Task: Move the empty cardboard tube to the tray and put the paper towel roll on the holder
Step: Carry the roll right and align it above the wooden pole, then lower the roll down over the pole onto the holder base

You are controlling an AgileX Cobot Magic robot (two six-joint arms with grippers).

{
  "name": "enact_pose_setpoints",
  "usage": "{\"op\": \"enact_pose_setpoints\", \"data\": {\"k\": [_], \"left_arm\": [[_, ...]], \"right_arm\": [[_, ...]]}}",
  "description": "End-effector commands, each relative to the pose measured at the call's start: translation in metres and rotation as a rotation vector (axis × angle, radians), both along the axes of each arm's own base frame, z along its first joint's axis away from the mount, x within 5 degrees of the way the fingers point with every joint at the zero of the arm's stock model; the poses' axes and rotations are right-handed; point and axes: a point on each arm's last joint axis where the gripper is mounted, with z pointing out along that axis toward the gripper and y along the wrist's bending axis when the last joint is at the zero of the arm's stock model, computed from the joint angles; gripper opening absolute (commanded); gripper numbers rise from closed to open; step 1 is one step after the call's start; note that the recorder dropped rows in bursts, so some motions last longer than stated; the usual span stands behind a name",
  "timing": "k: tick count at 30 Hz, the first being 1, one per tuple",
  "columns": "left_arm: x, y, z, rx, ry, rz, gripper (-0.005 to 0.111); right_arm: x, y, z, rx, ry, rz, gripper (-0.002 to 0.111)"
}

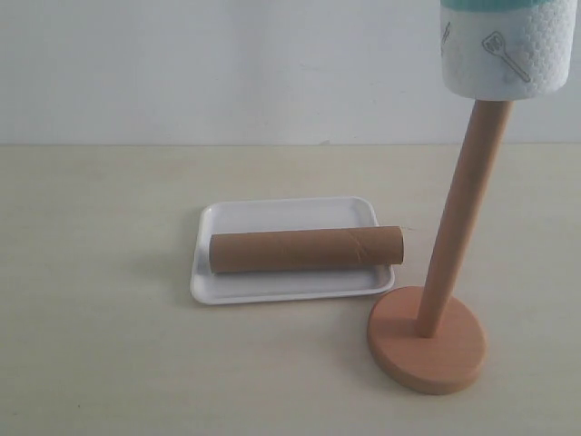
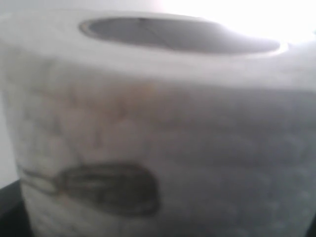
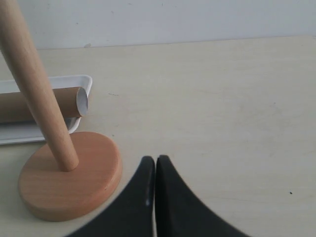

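The paper towel roll (image 1: 504, 45) hangs at the top right with the top of the holder's post (image 1: 463, 209) entering its core from below. It fills the left wrist view, white and embossed with a dark whisk drawing (image 2: 197, 128). My left gripper's fingers are hidden behind it, though the roll stays up as if held. The empty cardboard tube (image 1: 304, 250) lies lengthwise in the tray (image 1: 272, 213). My right gripper (image 3: 155, 160) is shut and empty, low over the table beside the holder's disc base (image 3: 69, 177). The tube's open end (image 3: 69, 101) and the tray's corner (image 3: 74, 80) lie behind the post.
The pale wooden table (image 1: 109, 363) runs back to a white wall (image 1: 227, 64). The holder's base (image 1: 427, 341) stands just right of the tray's front corner.
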Motion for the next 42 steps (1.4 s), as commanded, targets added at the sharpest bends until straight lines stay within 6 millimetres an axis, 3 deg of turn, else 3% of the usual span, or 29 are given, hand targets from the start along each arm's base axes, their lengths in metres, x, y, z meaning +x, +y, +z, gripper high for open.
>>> {"op": "enact_pose_setpoints", "data": {"k": [1,12,19,32,38,42], "left_arm": [[-0.003,0.0,-0.001,0.005,-0.006,-0.011,0.004],[0.003,-0.003,-0.056,0.183,-0.057,0.008,0.004],[0.006,-0.003,-0.078,0.275,-0.131,0.036,0.004],[0.006,-0.014,-0.122,0.173,-0.152,-0.029,0.004],[0.001,-0.008,-0.163,0.256,-0.126,-0.035,0.004],[-0.008,-0.002,-0.185,0.16,-0.124,-0.046,0.004]], "right_arm": [[0.0,0.0,-0.001,-0.001,-0.007,0.0,0.0],[0.0,0.0,-0.001,-0.001,-0.007,0.0,0.0],[0.0,0.0,-0.001,-0.001,-0.007,0.0,0.0],[0.0,0.0,-0.001,-0.001,-0.007,0.0,0.0],[0.0,0.0,-0.001,-0.001,-0.007,0.0,0.0],[0.0,0.0,-0.001,-0.001,-0.007,0.0,0.0]]}}
